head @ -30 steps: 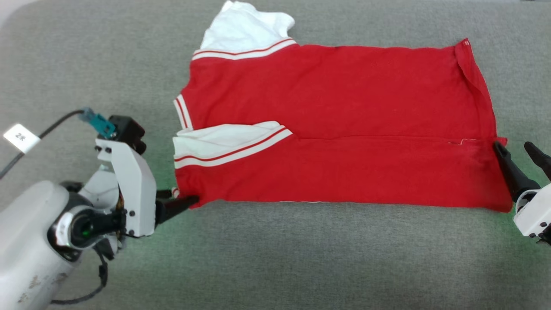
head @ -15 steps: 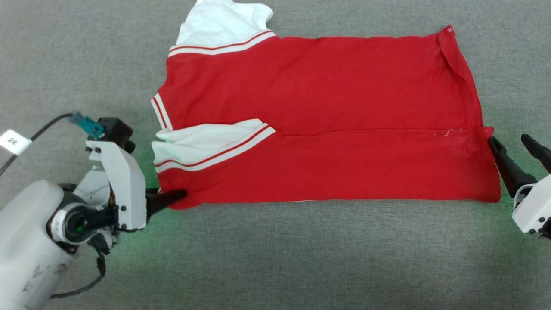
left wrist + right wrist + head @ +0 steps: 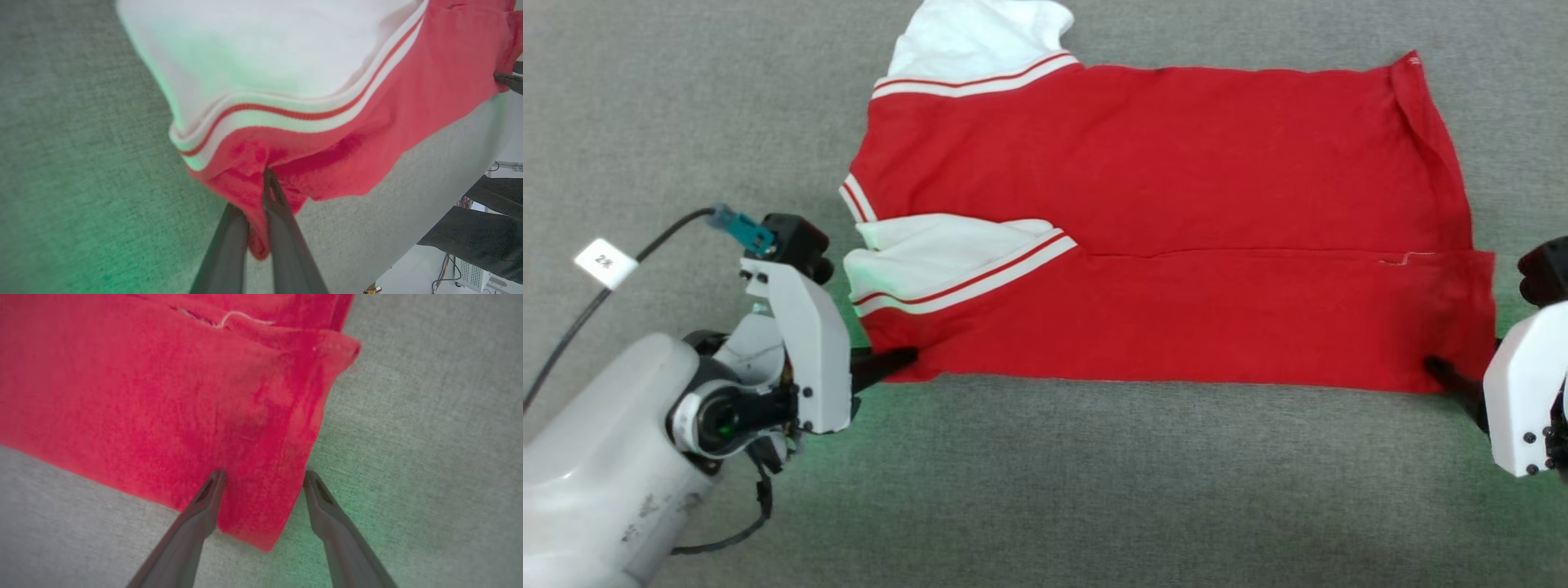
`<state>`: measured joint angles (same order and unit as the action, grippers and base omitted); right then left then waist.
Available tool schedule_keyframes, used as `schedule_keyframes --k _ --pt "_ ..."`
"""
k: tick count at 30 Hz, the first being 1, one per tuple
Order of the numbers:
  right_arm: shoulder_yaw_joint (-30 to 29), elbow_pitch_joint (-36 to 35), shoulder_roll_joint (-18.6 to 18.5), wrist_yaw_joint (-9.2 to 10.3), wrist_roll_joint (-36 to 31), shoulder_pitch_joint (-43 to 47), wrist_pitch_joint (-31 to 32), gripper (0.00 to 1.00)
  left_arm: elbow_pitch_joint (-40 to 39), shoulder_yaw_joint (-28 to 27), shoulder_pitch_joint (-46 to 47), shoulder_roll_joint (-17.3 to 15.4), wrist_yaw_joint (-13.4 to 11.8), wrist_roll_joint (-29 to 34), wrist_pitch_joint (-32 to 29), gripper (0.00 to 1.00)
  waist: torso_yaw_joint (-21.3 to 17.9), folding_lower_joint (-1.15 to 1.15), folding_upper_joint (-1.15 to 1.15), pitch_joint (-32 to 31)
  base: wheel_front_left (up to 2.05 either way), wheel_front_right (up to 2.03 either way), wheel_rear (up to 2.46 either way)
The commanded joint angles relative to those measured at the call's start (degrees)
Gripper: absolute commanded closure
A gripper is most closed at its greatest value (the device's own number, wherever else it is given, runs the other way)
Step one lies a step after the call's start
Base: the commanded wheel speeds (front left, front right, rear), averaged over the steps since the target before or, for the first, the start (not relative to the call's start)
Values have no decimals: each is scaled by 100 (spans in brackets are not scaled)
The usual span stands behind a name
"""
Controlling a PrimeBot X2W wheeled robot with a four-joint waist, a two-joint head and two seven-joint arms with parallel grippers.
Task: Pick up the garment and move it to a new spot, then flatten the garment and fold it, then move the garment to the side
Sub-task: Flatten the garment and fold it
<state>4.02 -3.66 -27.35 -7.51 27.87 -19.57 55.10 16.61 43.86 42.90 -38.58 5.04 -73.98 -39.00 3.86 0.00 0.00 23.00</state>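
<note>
Garment [image 3: 1160, 229] lying flat, left claw [image 3: 903, 361] pinching corner, cable tag [image 3: 605, 262] illegible

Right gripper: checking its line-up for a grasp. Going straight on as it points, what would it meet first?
The red jersey, at its hem corner: the right gripper stands open with that corner between its fingers, so cloth comes first, though depth is unclear.

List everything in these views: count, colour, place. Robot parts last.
garment: one, red with white sleeves, spread on the surface, near side folded over.
surface: one, grey fabric, under the garment.
connector: one, teal, atop the left wrist.
cable: one, black, running left from the connector.
tag: one, white, on the cable.
left gripper: one, dark fingers, shut on the garment's near left corner.
right gripper: one, dark fingers, open astride the garment's near right corner.
</note>
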Motion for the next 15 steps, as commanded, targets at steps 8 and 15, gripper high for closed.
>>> schedule_keyframes --k 8,15 --pt "126 164 292 0 -122 -48 797 100 174 188 -44 298 144 128 180 100 185 0 0 27 0 0 0" --pt "-184 -154 281 1 -20 267 604 100 -79 162 -324 17 211 140 489 100 199 0 0 -141 0 0 0"
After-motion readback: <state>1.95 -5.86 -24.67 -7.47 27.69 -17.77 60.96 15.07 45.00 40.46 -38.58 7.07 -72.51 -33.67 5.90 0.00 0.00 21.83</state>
